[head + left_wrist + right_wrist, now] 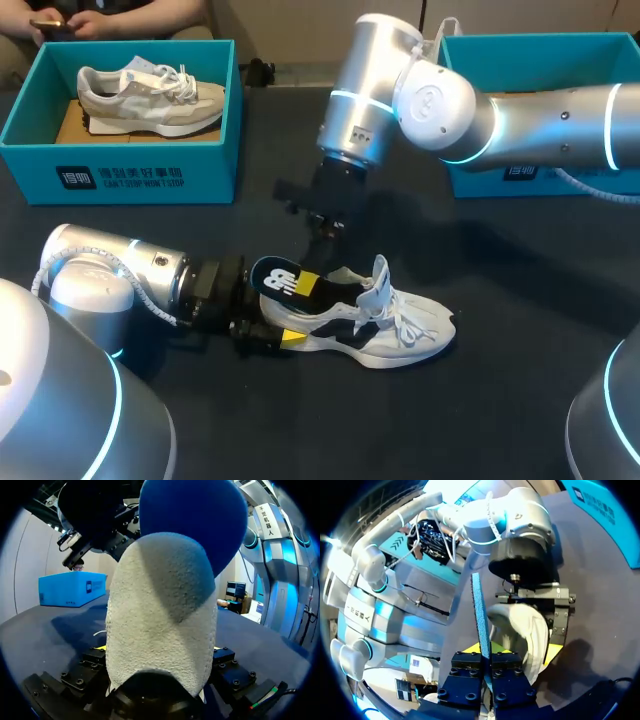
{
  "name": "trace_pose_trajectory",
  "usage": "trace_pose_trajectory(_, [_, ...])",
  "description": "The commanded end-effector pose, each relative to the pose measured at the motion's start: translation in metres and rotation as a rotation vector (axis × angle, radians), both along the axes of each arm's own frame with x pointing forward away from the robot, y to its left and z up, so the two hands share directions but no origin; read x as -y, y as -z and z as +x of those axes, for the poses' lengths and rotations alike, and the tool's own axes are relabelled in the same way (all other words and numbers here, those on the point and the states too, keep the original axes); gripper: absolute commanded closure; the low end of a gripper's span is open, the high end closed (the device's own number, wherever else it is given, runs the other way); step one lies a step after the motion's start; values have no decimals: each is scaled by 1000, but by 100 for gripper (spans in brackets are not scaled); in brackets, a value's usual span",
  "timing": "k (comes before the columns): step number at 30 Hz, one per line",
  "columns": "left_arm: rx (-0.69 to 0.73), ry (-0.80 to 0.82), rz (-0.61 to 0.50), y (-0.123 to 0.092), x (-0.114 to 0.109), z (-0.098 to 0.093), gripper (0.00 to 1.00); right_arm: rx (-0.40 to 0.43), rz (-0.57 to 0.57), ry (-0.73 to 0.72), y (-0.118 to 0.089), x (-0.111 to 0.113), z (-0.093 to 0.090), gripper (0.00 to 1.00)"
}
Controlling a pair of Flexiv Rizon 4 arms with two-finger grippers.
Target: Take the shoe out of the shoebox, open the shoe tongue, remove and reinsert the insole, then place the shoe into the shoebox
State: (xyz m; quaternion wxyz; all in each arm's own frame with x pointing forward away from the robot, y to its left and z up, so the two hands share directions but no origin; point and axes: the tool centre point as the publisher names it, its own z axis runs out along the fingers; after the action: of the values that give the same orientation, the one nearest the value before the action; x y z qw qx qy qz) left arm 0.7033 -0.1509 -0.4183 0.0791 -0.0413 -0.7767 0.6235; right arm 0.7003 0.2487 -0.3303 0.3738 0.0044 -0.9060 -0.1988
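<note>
Two shoes, two boxes, one insole. The left tool clamps the heel of the white shoe, which lies on the worktop with its length and toe pointing away from that tool, whose tips are mostly hidden. Just above the heel, the right tool pinches the insole. The other shoe sits in the left box. The right box is cut off.

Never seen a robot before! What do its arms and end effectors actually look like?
The left arm and right arm are thick, rounded silver-grey tubes with glowing light-blue rings at the joints and thin white cables outside. The left end effector and right end effector are black, blocky and studded with screws; the left one's fingertips are bright yellow.
</note>
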Motion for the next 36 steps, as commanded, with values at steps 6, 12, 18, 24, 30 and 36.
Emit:
trace_pose_trajectory(6, [0,0,3,1,1,1,100,17,12,-40,-4,-16,4,98])
trace_pose_trajectory(12, [0,0,3,1,1,1,100,5,25,-13,0,-8,2,48])
trace_pose_trajectory(18, [0,0,3,1,1,1,100,-5,27,18,2,-2,0,24])
trace_pose_trajectory(24, [0,0,3,1,1,1,100,-31,60,18,7,-2,-1,26])
trace_pose_trajectory(30, [0,0,3,1,1,1,100,-44,72,20,8,0,-6,34])
trace_pose_trajectory(36, [0,0,3,1,1,1,100,-51,82,22,11,-2,-11,51])
